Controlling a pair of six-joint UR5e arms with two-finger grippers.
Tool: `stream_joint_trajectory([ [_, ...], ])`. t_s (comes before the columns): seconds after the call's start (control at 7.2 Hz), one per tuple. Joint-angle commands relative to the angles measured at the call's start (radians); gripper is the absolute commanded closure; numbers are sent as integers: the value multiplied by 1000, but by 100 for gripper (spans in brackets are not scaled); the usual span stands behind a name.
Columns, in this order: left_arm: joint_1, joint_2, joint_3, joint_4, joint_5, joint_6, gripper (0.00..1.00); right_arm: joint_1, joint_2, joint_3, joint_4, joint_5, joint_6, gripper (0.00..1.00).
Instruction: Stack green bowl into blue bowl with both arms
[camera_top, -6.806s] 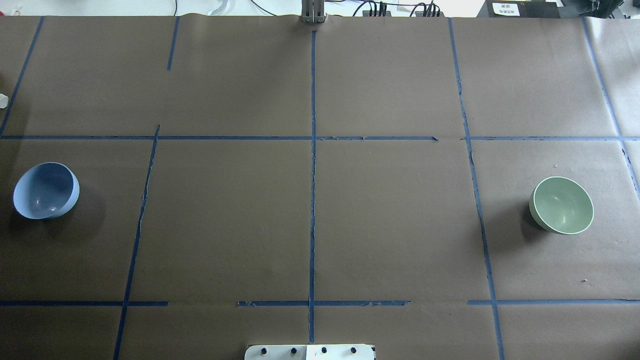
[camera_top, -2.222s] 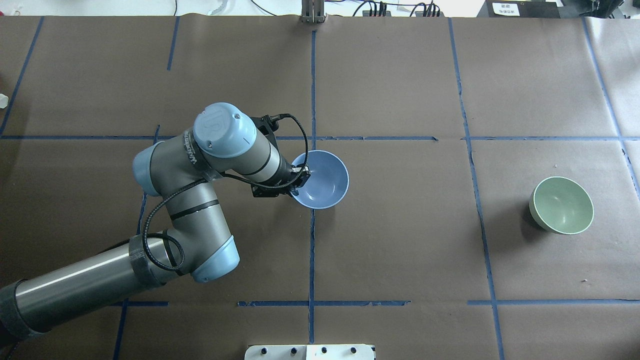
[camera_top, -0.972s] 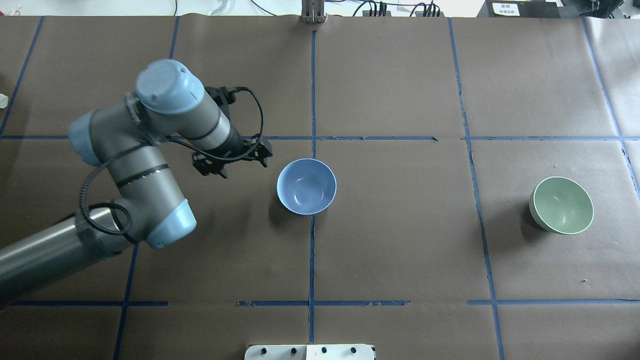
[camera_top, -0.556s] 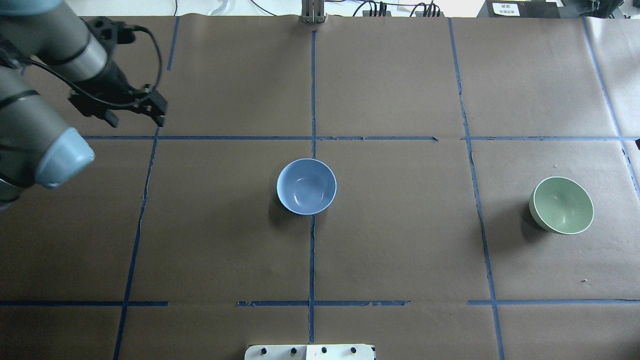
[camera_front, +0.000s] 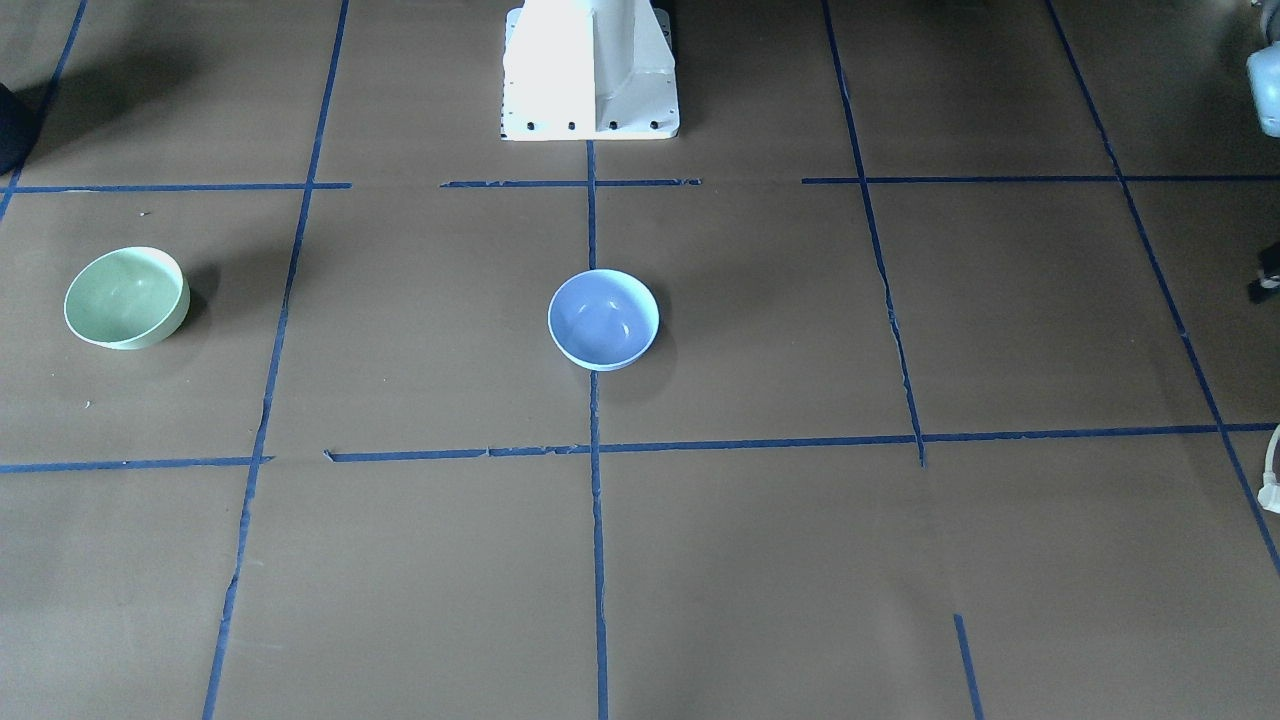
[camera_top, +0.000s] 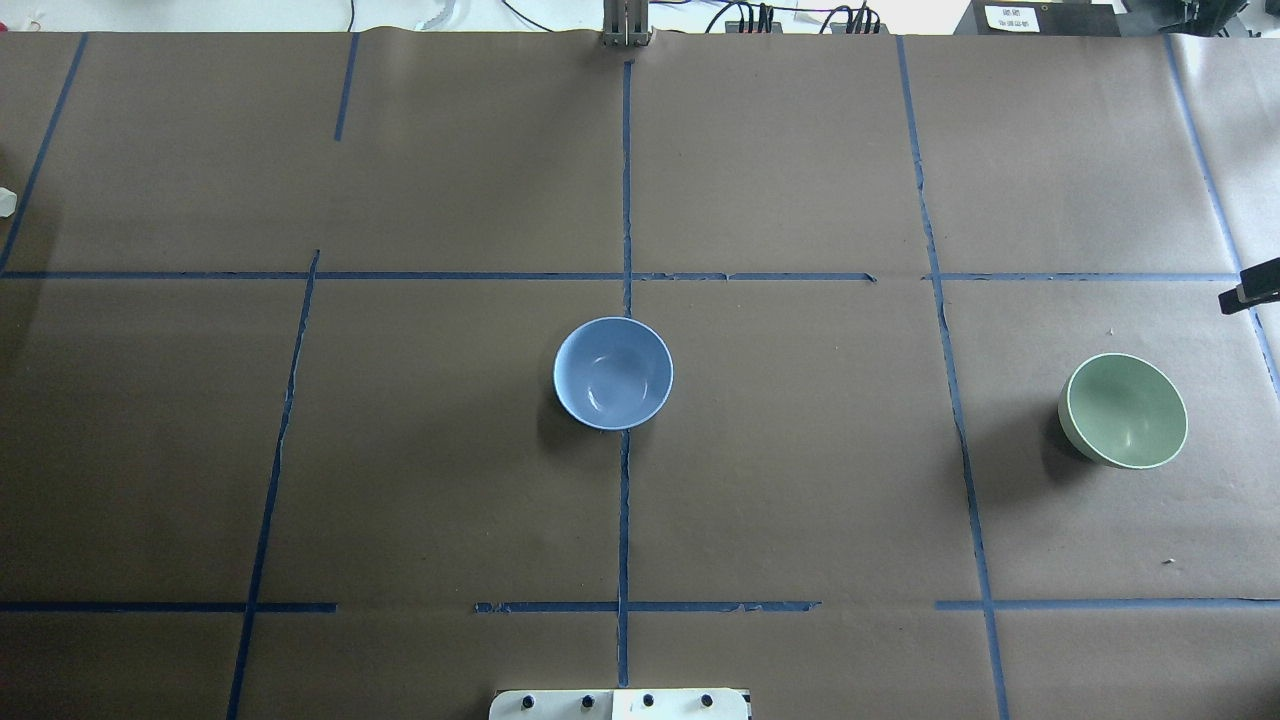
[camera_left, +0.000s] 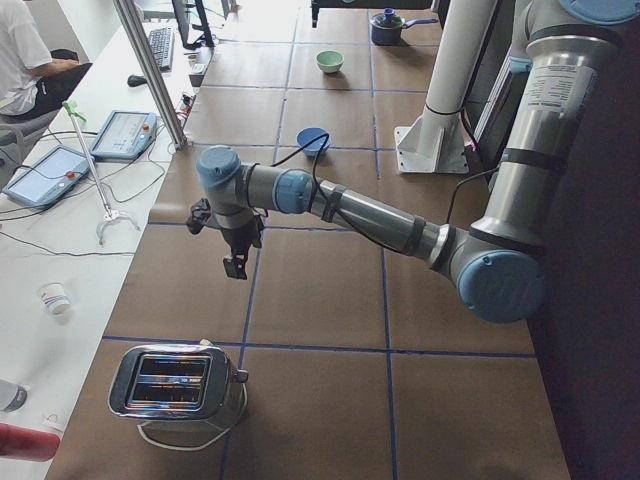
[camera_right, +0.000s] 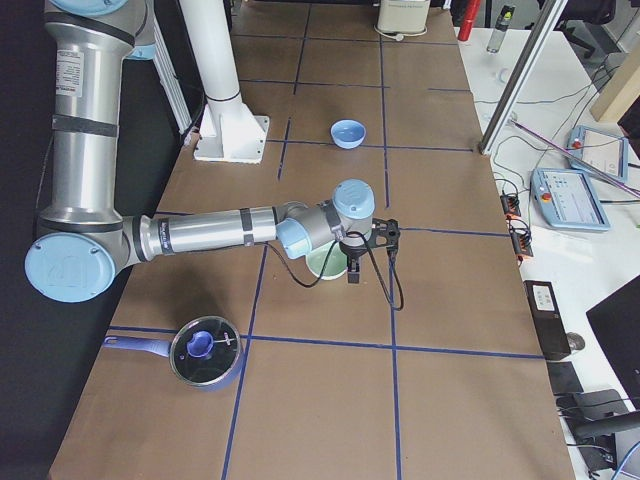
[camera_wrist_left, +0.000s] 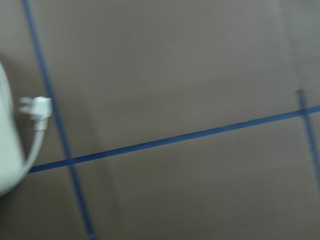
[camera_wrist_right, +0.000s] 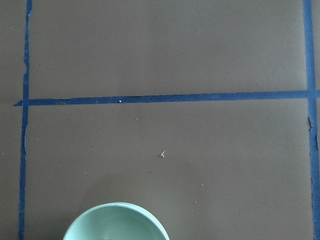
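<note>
The blue bowl stands upright at the table's centre, free of both arms; it also shows in the front view. The green bowl stands upright at the right; its rim shows at the bottom of the right wrist view. My right gripper hangs above the table close by the green bowl without touching it. Only a black tip of it shows in the overhead view. My left gripper hangs over the table's left end, far from both bowls. Both grippers are open.
A toaster stands at the table's left end, and its white plug lies below the left wrist. A blue pot with a lid sits at the right end. The white pedestal stands at the robot's side.
The left arm carried the blue bowl from the far left to the centre, let it go and drew back left out of the overhead view. A black tip of the right gripper came in.
</note>
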Motion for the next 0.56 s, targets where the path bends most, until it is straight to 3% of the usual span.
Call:
stream_joint_trajectory([
  [0.0, -92, 77, 62, -10, -8, 142, 0, -58, -45, -1, 105, -52, 114, 0],
  [0.42, -90, 75, 62, -10, -8, 136, 0, -234, -80, -48, 324, -171, 316, 3],
])
